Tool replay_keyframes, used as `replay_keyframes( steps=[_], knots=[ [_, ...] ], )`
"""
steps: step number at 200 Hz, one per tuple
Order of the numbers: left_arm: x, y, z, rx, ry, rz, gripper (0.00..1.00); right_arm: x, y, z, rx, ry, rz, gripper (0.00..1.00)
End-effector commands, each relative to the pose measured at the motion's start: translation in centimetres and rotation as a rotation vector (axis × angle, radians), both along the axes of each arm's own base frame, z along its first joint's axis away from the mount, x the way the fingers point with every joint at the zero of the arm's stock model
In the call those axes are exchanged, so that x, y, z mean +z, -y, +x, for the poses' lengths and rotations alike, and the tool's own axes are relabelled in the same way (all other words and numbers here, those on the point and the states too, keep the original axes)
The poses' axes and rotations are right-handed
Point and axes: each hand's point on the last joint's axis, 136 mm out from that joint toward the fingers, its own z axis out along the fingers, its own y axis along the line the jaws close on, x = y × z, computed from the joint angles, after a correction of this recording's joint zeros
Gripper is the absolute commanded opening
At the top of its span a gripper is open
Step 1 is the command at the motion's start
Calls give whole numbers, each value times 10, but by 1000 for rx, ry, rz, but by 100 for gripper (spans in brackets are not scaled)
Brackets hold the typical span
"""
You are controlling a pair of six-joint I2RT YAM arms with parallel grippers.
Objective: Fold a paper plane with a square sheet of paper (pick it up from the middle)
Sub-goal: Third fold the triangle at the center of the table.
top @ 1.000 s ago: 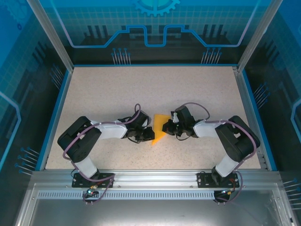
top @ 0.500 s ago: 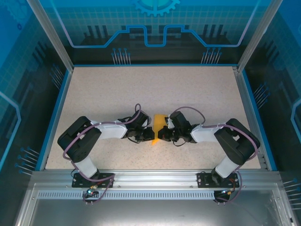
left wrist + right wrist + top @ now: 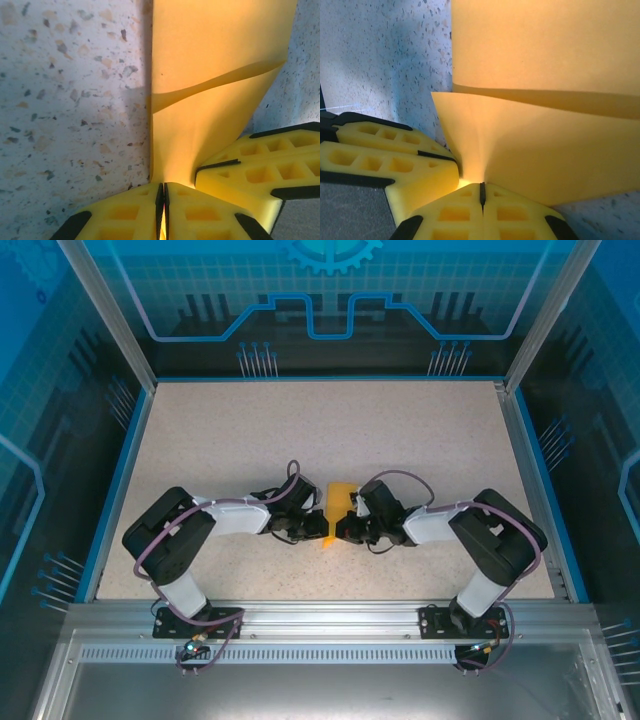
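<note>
The thin orange-yellow sheet of paper, already folded, sits mid-way across the speckled beige tabletop, wedged between both arms. The left gripper is clamped tight on its lower edge. The right gripper pinches the same edge just beside it, and the yellow fingers crowd together.

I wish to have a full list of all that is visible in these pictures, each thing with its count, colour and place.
sheet of paper: 1, orange-yellow, partly folded, at the table's middle between both grippers
table: 1, speckled beige, under everything
rim: 1, blue, around the table's edges
rail: 1, silver, along the near edge
wall panels: blue, translucent, around the table
arms: 2, black and white, left arm and right arm reaching inward
left gripper: 1, yellow and black, shut on the paper
right gripper: 1, yellow and black, shut on the paper
</note>
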Motion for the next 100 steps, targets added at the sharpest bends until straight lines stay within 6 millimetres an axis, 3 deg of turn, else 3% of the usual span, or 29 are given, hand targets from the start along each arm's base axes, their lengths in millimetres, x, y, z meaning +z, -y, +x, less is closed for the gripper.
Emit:
replay_keyframes(
  steps=[1,69,100],
  knots=[
    [-19,-16,-6,-2,-34,90,14,8,-4,-12,37,18,30,0],
    [-15,-12,-3,-6,-30,80,14,6,-17,-16,80,5,64,0],
    [-13,-11,-4,-8,-31,76,14,-16,0,-19,51,-39,-52,0]
  ],
)
